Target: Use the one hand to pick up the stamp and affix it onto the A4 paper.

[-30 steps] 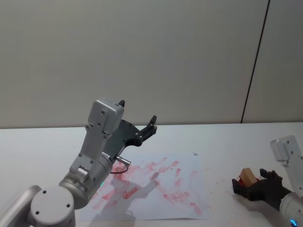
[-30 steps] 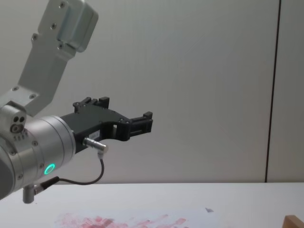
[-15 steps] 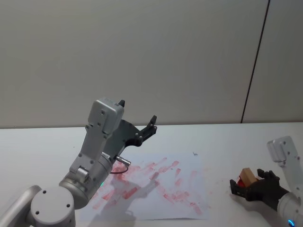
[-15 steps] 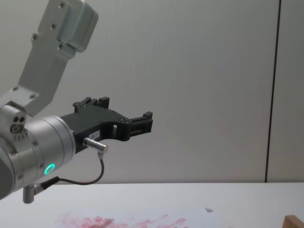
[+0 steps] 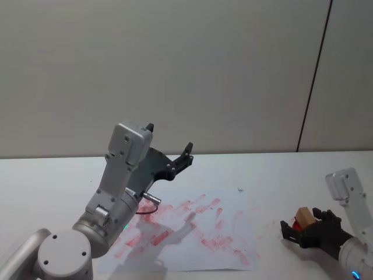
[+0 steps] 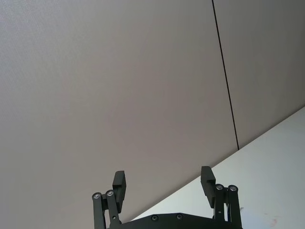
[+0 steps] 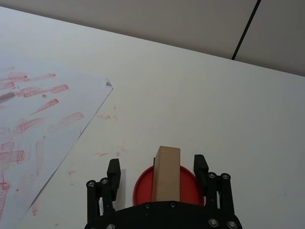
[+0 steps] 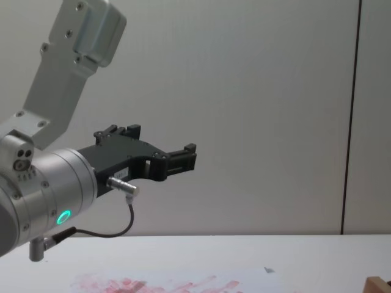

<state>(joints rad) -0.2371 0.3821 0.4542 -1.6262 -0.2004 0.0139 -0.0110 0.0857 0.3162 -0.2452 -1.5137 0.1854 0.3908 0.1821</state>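
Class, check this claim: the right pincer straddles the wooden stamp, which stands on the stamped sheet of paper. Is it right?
Not quite. The right pincer does straddle the stamp, but the stamp stands on a red round pad on the bare table, beside the paper, not on it. The right wrist view shows this.

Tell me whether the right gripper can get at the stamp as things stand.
Probably yes. The right gripper is open around the stamp, which stands on a red pad; nothing lies between fingers and stamp. The left gripper hangs raised, away from it.
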